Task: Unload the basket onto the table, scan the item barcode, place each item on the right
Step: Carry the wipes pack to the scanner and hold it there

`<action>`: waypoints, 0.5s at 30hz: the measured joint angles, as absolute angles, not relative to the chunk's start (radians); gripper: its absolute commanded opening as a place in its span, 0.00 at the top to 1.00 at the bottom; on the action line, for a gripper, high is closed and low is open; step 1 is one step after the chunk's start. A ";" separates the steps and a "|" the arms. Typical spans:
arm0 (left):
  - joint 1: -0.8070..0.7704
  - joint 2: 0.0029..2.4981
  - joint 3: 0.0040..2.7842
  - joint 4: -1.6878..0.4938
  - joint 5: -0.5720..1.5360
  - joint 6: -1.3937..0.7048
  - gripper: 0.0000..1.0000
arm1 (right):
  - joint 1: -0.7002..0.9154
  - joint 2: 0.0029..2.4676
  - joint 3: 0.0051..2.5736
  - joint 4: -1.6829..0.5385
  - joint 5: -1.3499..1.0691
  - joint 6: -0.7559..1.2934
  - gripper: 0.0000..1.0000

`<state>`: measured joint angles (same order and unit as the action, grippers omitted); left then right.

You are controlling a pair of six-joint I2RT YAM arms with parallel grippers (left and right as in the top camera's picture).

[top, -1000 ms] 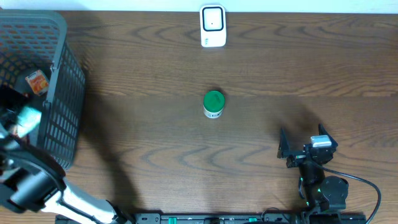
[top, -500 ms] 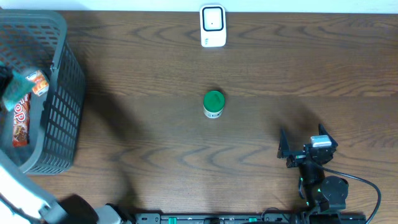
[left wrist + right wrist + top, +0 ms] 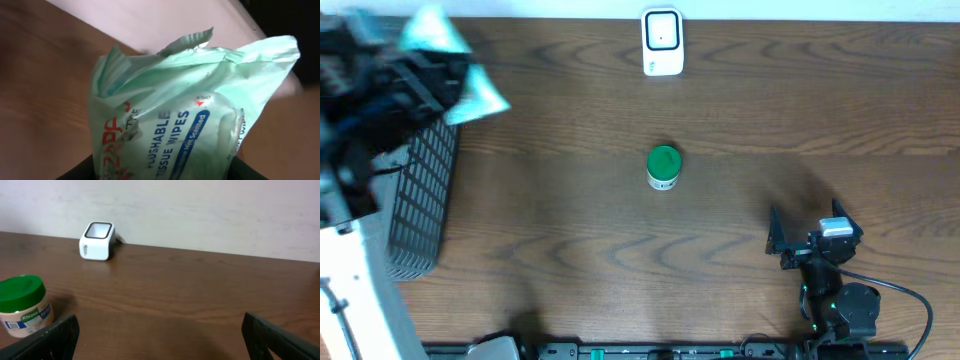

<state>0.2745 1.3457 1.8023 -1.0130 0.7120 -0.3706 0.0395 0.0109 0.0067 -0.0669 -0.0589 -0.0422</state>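
My left fingers [image 3: 77, 174] are clamped on a pale green packet of wipes [image 3: 175, 120], which fills my left wrist view. Only their dark tips show, one at each lower corner of that frame, with the packet pinched between them. The printing on the packet reads flushable tissue wipes, and its crimped top edge points toward the upper part of the frame. From overhead, the packet is a blurred pale green shape in the upper left of the frame, held above the worktop [image 3: 570, 240] at the upper right corner of the grey mesh basket [image 3: 420, 200]. My arm there is too smeared to make out in detail. The white scanner [image 3: 662, 42] stands at the top centre of the overhead frame, well apart from the packet and to its right. A jar with a green lid [image 3: 663, 167] stands upright near the middle of the worktop, below the scanner. My right fingers [image 3: 60, 332] are spread wide with nothing between them, low at the lower right of the overhead frame. In my right wrist view, the jar sits at the lower left and the scanner at the upper left against the pale wall [image 3: 200, 210].
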 measured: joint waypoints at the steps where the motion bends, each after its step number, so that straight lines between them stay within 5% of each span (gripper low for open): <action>1: 0.208 1.354 1.802 -1.013 0.699 -0.371 0.45 | 0.039 0.011 0.007 -0.067 -0.059 -0.042 0.01; 15: -0.449 1.671 1.802 -0.993 0.402 -0.370 0.45 | 0.039 0.011 0.007 -0.067 -0.059 -0.042 0.01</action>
<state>-0.4492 1.6711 1.8023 -0.9932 0.4015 -0.3702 0.0395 0.0109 0.0067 -0.0669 -0.0586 -0.0422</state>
